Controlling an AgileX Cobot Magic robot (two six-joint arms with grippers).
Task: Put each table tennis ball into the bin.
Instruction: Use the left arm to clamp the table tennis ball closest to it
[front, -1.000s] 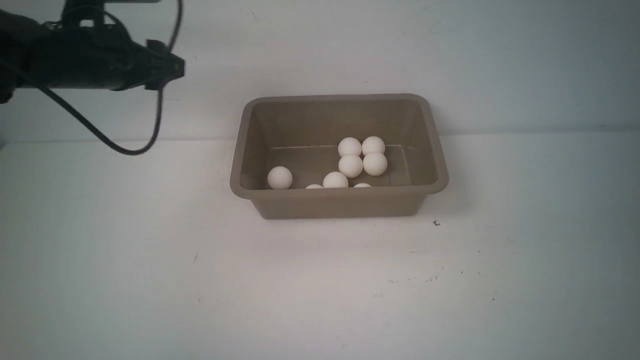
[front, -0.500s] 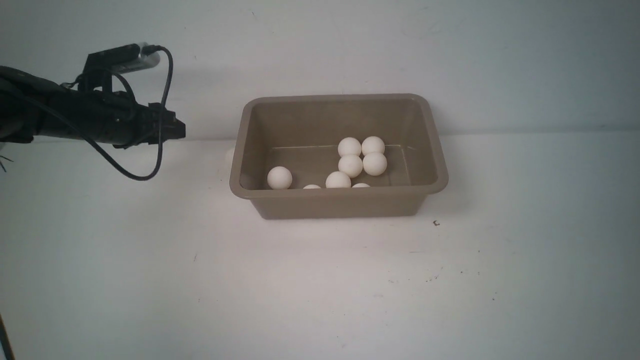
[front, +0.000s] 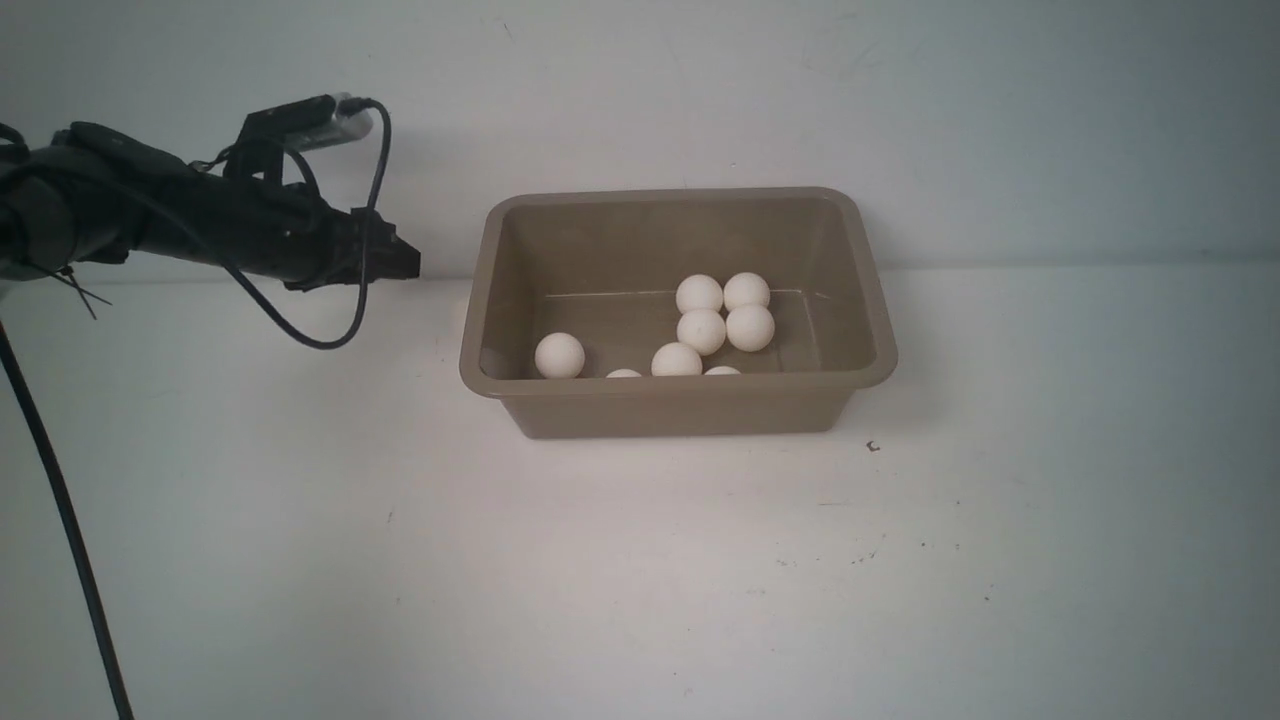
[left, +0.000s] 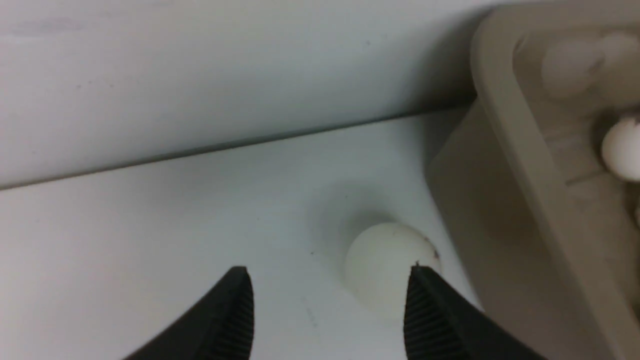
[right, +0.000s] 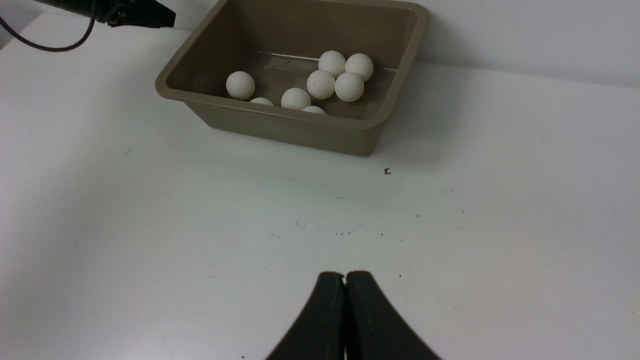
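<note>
The taupe bin (front: 680, 386) stands at the back middle of the white table and holds several off-white table tennis balls (front: 701, 331). One more ball (left: 382, 262) lies on the table beside the bin's outer left wall (left: 502, 105), near the back wall. My left gripper (left: 328, 272) is open and empty, just short of this ball, with one finger (left: 435, 315) at the ball's bin side. In the front view the left gripper (front: 403, 262) hovers left of the bin. My right gripper (right: 345, 275) is shut and empty, over the table's front, well short of the bin (right: 280, 118).
A pale wall (front: 640, 100) runs close behind the bin. A black cable (front: 300, 335) hangs in a loop under the left arm. A small dark speck (front: 873, 446) lies on the table at the bin's front right.
My left arm has come down and moved right, toward the bin's left side. The balls in the bin have settled slightly. The right gripper shows no earlier view.
</note>
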